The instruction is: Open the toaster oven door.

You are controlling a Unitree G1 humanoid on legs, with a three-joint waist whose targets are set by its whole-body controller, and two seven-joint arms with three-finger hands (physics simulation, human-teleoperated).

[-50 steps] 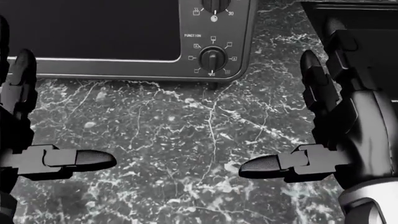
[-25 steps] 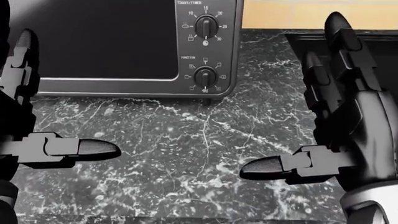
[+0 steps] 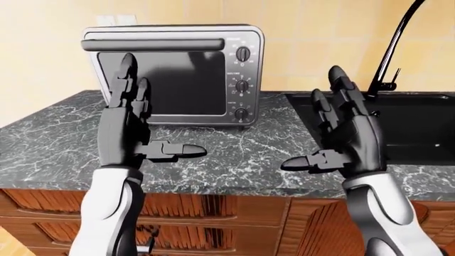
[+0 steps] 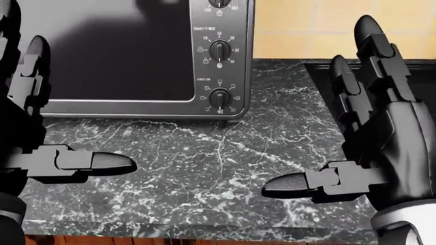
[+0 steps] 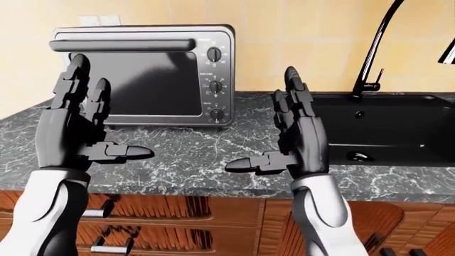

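Boxy metal toaster oven, dark glass door shut, on veined marble counter beside black sink; left hand and right hand fingers spread, empty.

In the head view, the toaster oven carries white print on its control panel. Over the middle knob stands a label that reads roughly "TOAST/TIMER", ringed by the numbers 10, 15, 20, 25 and 30. Over the lower knob stands "FUNCTION", with small square symbols round it, too small to tell apart. Under the top knob, partly cut off, "450" and another figure, perhaps "100", show.
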